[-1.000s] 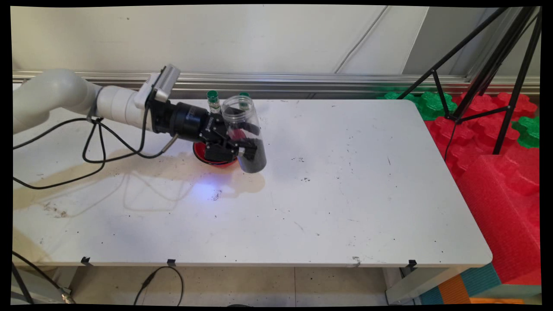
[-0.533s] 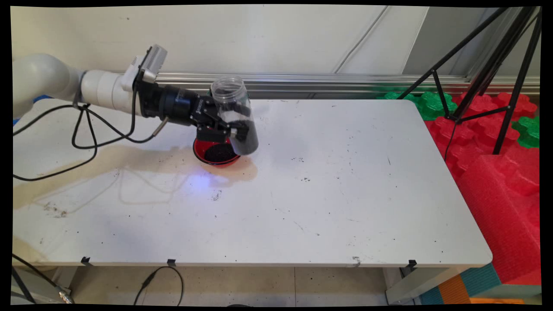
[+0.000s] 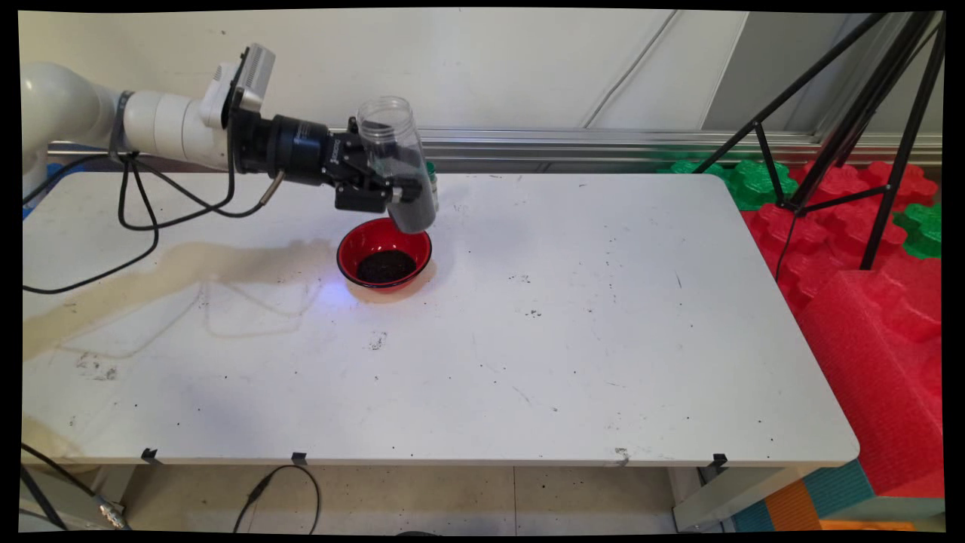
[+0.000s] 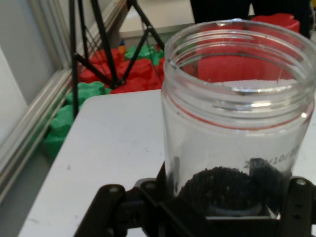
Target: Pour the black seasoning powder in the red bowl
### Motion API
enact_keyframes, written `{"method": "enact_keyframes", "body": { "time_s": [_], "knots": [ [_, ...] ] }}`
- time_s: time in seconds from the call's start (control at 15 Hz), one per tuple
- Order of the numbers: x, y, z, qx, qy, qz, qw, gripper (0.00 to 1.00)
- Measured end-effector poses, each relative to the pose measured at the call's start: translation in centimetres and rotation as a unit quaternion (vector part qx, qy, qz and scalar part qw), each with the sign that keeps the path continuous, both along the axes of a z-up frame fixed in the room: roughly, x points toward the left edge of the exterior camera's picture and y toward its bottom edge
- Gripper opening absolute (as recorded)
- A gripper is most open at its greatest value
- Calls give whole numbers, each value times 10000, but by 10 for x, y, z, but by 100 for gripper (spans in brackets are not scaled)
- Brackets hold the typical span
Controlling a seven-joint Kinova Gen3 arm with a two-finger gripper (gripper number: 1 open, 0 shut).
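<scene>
A clear plastic jar (image 3: 397, 166) with no lid is held above the bench (image 3: 528, 317), lifted free of the surface and tilted a little, with its open mouth up and toward the left. Its lower part is filled with dark grains, which are seen in the hand view as a black heap at the bottom of the jar (image 4: 237, 143). The jar is gripped on its lower half by the black gripper (image 3: 377, 192), whose fingers are closed against its two sides. The arm is stretched in nearly level from the left, and black cables (image 3: 143, 219) are hung below it. Directly under the jar's base, a red bowl (image 3: 384, 254) is placed on the bench, with a small pile of the same dark grains inside it. The jar and the bowl are apart. A green cap (image 3: 430, 169) is partly seen just behind the jar. Red and green foam blocks (image 3: 859, 249) and a black tripod (image 3: 852, 113) are found at the right of the bench.
</scene>
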State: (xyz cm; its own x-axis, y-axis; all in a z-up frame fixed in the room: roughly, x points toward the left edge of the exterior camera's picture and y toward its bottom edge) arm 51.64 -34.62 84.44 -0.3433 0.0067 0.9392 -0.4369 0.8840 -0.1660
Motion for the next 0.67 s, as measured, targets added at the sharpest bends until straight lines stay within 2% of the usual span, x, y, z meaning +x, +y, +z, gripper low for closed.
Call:
{"method": "enact_keyframes", "body": {
  "time_s": [0.33,0.67],
  "knots": [
    [15,-16,8,-298,-295,214,9989,0],
    [28,-31,9,-655,-672,310,9951,0]
  ]
}}
